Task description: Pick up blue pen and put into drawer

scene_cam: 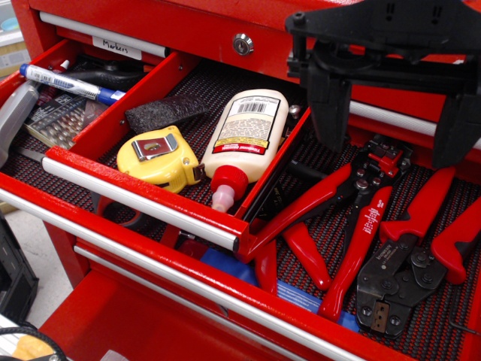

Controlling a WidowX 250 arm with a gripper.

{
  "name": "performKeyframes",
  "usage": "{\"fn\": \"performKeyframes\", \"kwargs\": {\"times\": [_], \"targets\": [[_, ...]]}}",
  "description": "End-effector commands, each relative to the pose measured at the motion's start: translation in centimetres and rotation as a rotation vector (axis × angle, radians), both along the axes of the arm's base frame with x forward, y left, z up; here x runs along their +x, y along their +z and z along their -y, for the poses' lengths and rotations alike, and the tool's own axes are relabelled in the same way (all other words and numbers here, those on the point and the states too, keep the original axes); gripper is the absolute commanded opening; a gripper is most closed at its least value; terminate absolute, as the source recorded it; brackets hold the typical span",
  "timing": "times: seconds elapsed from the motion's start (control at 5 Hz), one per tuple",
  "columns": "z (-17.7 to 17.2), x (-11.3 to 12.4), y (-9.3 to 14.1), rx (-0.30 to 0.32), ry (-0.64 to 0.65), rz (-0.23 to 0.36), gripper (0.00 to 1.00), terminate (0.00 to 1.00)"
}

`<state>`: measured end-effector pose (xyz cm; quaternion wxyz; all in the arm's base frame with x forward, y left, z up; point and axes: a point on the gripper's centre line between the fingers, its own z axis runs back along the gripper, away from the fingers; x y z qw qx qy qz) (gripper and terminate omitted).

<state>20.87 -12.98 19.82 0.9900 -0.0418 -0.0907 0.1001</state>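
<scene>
The blue pen has a white barrel with blue print, a blue cap and a blue end. It lies at the far left, in the left compartment of the open red drawer, resting on other items there. My black gripper hangs at the upper right, above the tool drawer and well to the right of the pen. Its jaws stand wide apart with nothing between them.
The middle compartment holds a yellow tape measure, a white glue bottle with a red cap and a black block. Red-handled pliers and crimpers fill the lower drawer at right. A clear case of small metal pieces lies under the pen.
</scene>
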Motion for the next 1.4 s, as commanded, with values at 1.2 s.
{"fn": "performKeyframes", "kwargs": {"times": [1.2], "targets": [[-24.6, 5.9, -1.1, 0.271, 0.6, 0.381, 1.0, 0.0]]}}
